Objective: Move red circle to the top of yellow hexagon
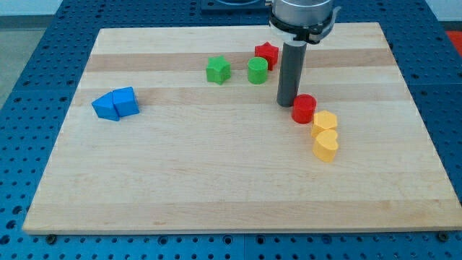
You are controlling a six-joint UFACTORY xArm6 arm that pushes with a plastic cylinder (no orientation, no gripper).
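Near the worktop's [144,180] right | my tip [287,103] touches red circle [304,108], itself against yellow hexagon [324,121] | you risk shoving both | no fingers in view

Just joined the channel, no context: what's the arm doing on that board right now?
It is pushing blocks with a rod. My tip sits just to the view's left of the red circle, about touching it. The red circle lies at the upper left of the yellow hexagon, which has a yellow heart-like block right below it. Toward the view's top are a red star, a green cylinder and a green block; two blue blocks sit at the left.
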